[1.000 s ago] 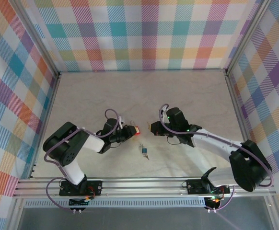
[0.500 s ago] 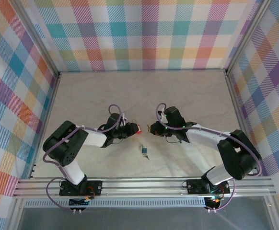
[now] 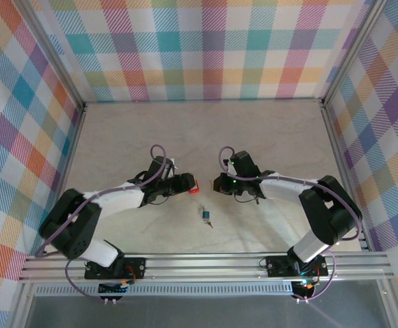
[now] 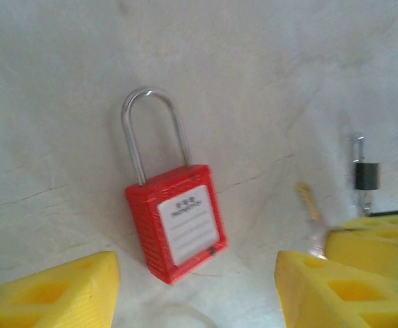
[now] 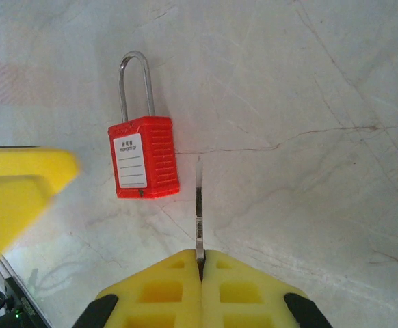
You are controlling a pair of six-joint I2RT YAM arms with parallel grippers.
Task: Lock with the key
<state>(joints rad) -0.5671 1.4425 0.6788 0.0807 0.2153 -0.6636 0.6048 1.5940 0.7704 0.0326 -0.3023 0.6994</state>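
White ruled label on red padlock, print unreadable

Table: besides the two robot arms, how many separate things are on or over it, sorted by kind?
Red padlock, lying flat: 1
Key, pinched in the right tool: 1
Small blue padlock, loose on the table: 1
Total: 3

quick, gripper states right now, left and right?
Left gripper: open, red padlock lies loose on the table between its fingers.
Right gripper: shut on the key.
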